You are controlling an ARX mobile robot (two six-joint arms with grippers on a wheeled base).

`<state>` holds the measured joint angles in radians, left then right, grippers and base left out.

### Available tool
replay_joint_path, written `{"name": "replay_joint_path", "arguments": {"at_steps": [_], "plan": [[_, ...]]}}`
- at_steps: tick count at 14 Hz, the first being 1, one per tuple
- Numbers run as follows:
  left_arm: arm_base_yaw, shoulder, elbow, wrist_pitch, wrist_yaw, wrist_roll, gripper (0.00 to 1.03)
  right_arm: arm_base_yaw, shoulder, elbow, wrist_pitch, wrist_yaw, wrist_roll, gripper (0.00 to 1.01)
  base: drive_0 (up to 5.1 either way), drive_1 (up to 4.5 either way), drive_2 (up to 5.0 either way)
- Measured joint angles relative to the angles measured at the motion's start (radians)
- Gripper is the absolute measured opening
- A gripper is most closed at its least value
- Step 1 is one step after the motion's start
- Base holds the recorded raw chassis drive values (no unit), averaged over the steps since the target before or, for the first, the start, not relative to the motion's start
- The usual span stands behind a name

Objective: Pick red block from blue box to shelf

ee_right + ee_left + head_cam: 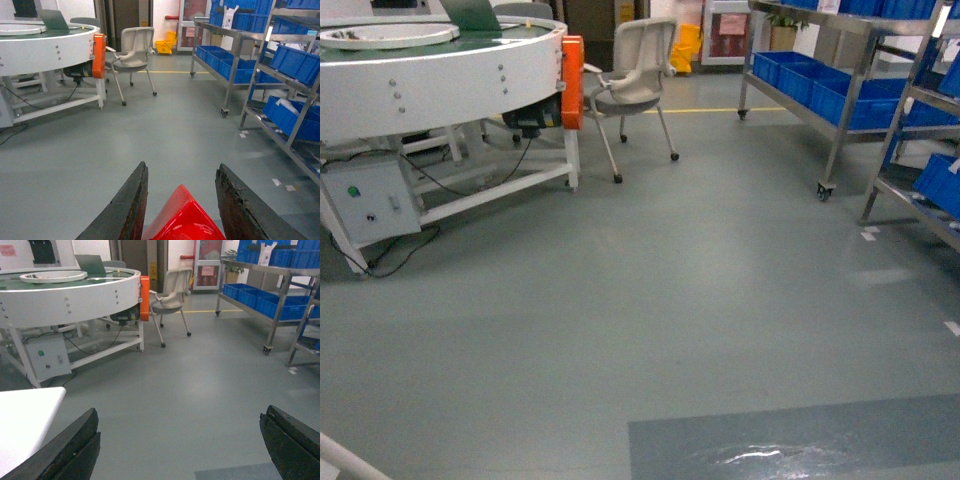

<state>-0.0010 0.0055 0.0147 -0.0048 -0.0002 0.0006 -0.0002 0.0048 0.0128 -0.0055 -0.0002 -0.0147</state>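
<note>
In the right wrist view my right gripper [182, 172] is shut on the red block [187, 220], whose glossy red corner pokes up between the two dark fingers. My left gripper [180, 415] is open, its fingers far apart with only grey floor between them. The steel shelf [845, 120] on caster wheels stands far to the right, also seen as the shelf [231, 75] and the shelf [276, 315] in the wrist views. The blue box is out of view. Neither gripper shows in the head view.
Dark blue crates [820, 85] fill the rack, and a second rack [295, 100] stands nearer on the right. A white round conveyor table [440, 80] is at the far left, and a grey chair [635, 70] is just right of it. A white tabletop corner [25, 415] lies beside my left gripper.
</note>
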Motion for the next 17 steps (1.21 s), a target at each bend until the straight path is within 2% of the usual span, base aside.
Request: {"name": "replay_joint_path", "arguments": {"at_steps": [17], "plan": [[0.0,0.0,0.0,0.002,-0.001,0.0,0.98,0.0,0.0,0.0,0.002,0.0,0.0,0.36,0.0,4.21,-4.3]]}}
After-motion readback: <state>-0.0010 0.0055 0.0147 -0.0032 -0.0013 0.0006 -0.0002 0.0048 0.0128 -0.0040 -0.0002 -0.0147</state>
